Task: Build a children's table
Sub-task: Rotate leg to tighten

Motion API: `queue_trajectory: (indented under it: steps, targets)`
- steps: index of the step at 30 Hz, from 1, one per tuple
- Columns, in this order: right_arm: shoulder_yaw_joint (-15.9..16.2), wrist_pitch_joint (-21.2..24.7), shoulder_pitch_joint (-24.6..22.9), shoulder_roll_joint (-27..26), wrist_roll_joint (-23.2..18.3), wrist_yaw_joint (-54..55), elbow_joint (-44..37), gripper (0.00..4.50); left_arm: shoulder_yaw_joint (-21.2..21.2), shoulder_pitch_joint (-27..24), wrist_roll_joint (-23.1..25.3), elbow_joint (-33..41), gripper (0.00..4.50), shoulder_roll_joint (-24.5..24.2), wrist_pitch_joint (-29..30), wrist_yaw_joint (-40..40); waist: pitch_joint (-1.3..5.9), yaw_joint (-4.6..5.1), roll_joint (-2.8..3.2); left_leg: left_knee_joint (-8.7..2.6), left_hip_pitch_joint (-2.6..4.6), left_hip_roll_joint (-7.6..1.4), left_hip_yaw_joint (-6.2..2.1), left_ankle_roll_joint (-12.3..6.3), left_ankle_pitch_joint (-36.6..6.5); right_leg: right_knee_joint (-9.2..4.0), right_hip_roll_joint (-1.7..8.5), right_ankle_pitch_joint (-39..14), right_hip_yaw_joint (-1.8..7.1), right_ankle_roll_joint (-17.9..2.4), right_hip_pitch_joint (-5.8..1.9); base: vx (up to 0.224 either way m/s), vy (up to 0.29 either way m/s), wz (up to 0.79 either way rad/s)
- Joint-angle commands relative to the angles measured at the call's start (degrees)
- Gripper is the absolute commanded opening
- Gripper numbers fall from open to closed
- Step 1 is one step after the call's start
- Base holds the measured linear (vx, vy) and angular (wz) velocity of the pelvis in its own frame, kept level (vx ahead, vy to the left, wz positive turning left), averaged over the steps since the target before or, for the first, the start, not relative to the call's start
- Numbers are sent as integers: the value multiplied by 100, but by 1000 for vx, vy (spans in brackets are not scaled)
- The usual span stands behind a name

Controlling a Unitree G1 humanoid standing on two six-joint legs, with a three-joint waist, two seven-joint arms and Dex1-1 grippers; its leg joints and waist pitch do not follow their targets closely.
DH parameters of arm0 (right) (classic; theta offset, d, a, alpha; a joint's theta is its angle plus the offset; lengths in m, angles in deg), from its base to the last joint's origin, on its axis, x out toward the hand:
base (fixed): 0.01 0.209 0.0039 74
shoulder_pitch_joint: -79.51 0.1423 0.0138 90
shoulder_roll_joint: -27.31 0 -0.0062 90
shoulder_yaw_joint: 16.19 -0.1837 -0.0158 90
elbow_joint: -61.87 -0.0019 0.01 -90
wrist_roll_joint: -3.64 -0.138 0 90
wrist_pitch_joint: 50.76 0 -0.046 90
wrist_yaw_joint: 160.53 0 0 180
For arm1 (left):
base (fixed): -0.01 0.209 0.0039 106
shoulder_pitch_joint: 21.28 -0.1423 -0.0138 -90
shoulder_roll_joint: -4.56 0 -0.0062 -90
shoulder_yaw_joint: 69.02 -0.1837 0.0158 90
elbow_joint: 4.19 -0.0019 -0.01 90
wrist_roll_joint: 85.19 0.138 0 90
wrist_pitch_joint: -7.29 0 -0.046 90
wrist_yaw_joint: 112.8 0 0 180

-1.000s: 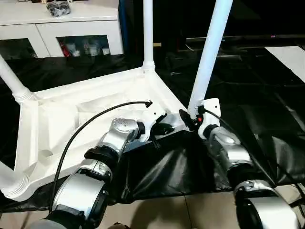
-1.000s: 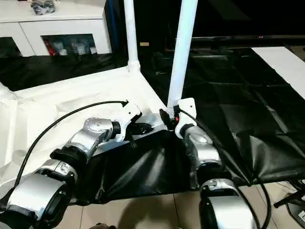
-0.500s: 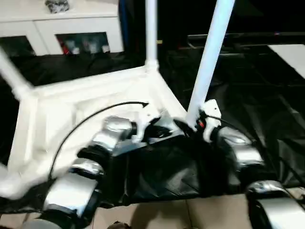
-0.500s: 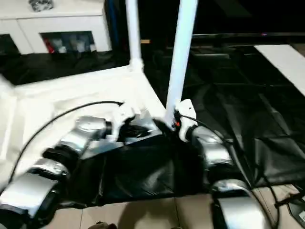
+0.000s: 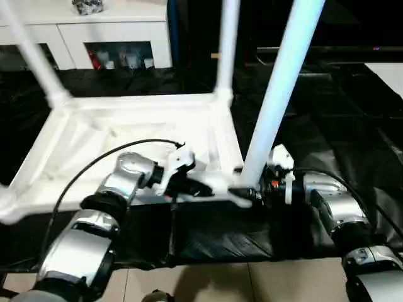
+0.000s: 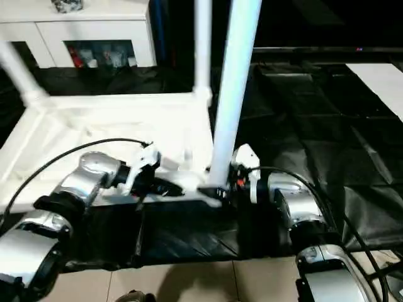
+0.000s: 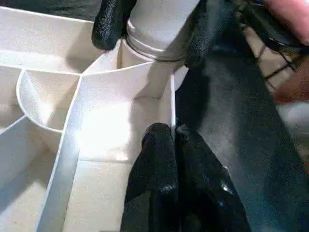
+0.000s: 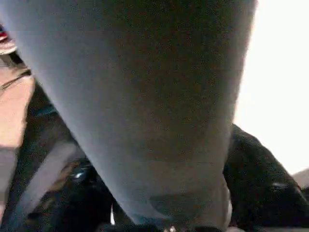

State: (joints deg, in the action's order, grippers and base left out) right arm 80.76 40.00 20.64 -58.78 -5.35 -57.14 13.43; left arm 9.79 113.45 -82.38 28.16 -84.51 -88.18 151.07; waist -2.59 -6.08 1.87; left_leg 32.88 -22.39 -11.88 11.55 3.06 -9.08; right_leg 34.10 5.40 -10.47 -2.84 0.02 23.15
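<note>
Black sheeting covers a raised table top in front of you, and a white cabinet with glass doors stands against the back wall. On the sheeting lies the children's table, upside down, its ribbed underside facing up, with white legs standing from its corner sockets: one at the far left, one at the far right corner, and the nearest leg rising from the corner closest to your right arm. Your silver left forearm reaches in from the lower left toward the table's near rim, and your silver right forearm comes in from the lower right, roughly level, toward the base of the nearest leg. Your right gripper sits at that corner with its two black fingers spread to either side of the leg's foot, just above the socket; from the left wrist view they seem to touch the tube, though you cannot tell how firmly they bear on it. Your left gripper has its fingertips pressed together on the thin upright wall of the table's near edge, close beside that same corner socket, pinching the rim between the ribbed inside and the black sheeting outside.
</note>
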Motion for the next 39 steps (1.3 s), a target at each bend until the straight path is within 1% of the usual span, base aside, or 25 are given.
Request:
queue_trajectory:
  steps: [1,4,9,12,15,16,17,18,19,20,21,22,23,24,26,28,29,30,31,32,34,35,36,38,39]
  targets:
    - [273,89,-99,-5,84,-312,-149,275,-86,56,-93,240,0,27,-89,224,382,6,-61,-334,149,-166,-51,-502,-1210,-313,276,-504,145,-1645,-269,0,0,0]
    - [324,108,-132,18,90,-373,-221,261,-112,51,-85,254,0,11,-84,304,387,-7,-63,-326,154,-164,-47,-505,-1167,-306,278,-437,144,-1675,-268,0,0,0]
    - [332,219,-185,-27,38,-352,-341,256,-113,54,-82,254,0,15,-81,277,388,-25,-71,-326,159,-166,-51,-492,-1176,-311,285,-557,145,-1628,-269,0,0,0]
    - [187,213,-231,-154,-2,38,-350,256,-76,63,-58,229,0,91,-91,-1,379,-26,-77,-332,155,-167,-50,-459,-1212,-321,286,-639,146,-1614,-262,0,0,0]
    - [-46,112,-181,-370,83,941,-147,256,-72,110,46,159,0,215,-73,-494,356,-12,-69,-360,166,-168,-56,-323,-1371,-353,291,-1005,149,-1516,-242,0,0,0]
    - [-150,15,-128,-497,200,1563,23,255,-75,142,118,113,0,305,-39,-810,347,-2,-90,-369,171,-166,-54,-287,-1446,-372,291,-1148,151,-1481,-237,0,0,0]
    - [-216,-48,-92,-578,280,1974,138,254,-77,164,164,83,0,367,-15,-1017,328,13,-73,-393,191,-165,-65,-156,-1620,-411,309,-1529,158,-1381,-219,0,0,0]
    - [-305,-13,-52,-681,311,2386,243,254,-55,181,164,71,0,458,40,-1197,328,34,-75,-401,195,-165,-76,-90,-1696,-419,316,-1694,160,-1331,-214,0,0,0]
    - [-401,50,-1,-787,327,2817,359,254,-36,193,154,72,0,562,118,-1351,322,79,-93,-420,203,-149,-92,6,-1821,-460,316,-2033,160,-1183,-214,0,0,0]
    - [-451,84,31,-845,331,3040,420,254,-36,198,159,75,0,613,153,-1426,324,100,-92,-418,204,-147,-93,15,-1817,-464,315,-2055,166,-1166,-205,0,0,0]
    - [-614,136,130,-1080,293,3682,604,254,-48,223,197,69,0,829,272,-1765,322,147,-80,-428,186,-147,-101,40,-1811,-458,309,-2038,172,-1153,-203,0,0,0]
    - [-670,113,186,-1208,300,4023,710,254,-39,245,209,50,0,960,357,-1986,327,169,-81,-437,188,-138,-112,63,-1820,-473,300,-2032,163,-1119,-206,0,0,0]
    - [-695,101,247,-1312,328,4326,821,254,-24,270,221,20,0,1080,411,-2216,333,175,-86,-433,186,-133,-107,50,-1807,-470,295,-1967,163,-1118,-208,0,0,0]
    - [-706,92,284,-1374,362,4521,888,254,-17,286,221,-1,0,1149,441,-2361,331,202,-86,-426,193,-130,-96,61,-1812,-470,285,-1847,176,-1156,-184,0,0,0]
    - [-768,97,462,-1615,386,5078,1147,254,12,325,205,-75,0,1405,522,-2766,341,219,-106,-403,187,-108,-82,-7,-1767,-472,278,-1744,184,-1168,-190,0,0,0]
    - [-736,61,533,-1730,444,5226,1216,254,-26,324,252,-96,0,1517,499,-2907,343,240,-108,-394,170,-93,-81,-80,-1705,-481,277,-1716,176,-1146,-204,0,0,0]
    - [-711,39,540,-1749,471,5222,1215,254,-43,318,266,-94,0,1535,482,-2905,342,232,-106,-392,175,-97,-80,-110,-1694,-488,281,-1700,178,-1136,-201,0,0,0]
    - [-705,26,542,-1757,480,5226,1216,254,-47,315,270,-93,0,1541,477,-2907,345,233,-109,-391,153,-95,-82,-160,-1629,-476,275,-1627,176,-1127,-217,0,0,0]
    - [-711,-81,546,-1802,502,5261,1226,289,-53,294,285,-82,0,1565,453,-2908,347,233,-90,-393,148,-99,-85,-182,-1587,-468,274,-1553,172,-1133,-219,0,0,0]
    - [-740,-133,545,-1817,486,5274,1232,289,-58,265,300,-51,0,1556,432,-2882,347,237,-94,-394,147,-99,-82,-188,-1594,-468,269,-1534,170,-1139,-219,0,0,0]
    - [-767,-186,532,-1803,478,5284,1217,327,-62,224,326,-16,0,1518,414,-2849,340,242,-87,-402,161,-105,-83,-170,-1679,-476,268,-1598,169,-1150,-207,0,0,0]
    - [-756,-236,530,-1783,493,5296,1229,330,-82,207,347,2,0,1500,393,-2834,336,245,-103,-409,165,-109,-84,-154,-1751,-487,271,-1681,169,-1133,-207,0,0,0]
    - [-756,-236,530,-1783,493,5296,1229,335,-82,207,347,2,0,1500,393,-2834,338,240,-94,-407,173,-112,-86,-147,-1761,-484,270,-1685,172,-1136,-199,0,0,0]
    - [-688,-353,488,-1671,514,5023,1200,341,-117,156,344,61,0,1403,320,-2663,344,233,-103,-404,162,-112,-84,-178,-1710,-471,269,-1570,176,-1155,-211,0,0,0]
    - [-626,-417,415,-1535,490,4615,1097,362,-133,116,325,114,0,1291,234,-2484,354,225,-97,-398,157,-116,-83,-206,-1627,-452,272,-1411,178,-1181,-223,0,0,0]
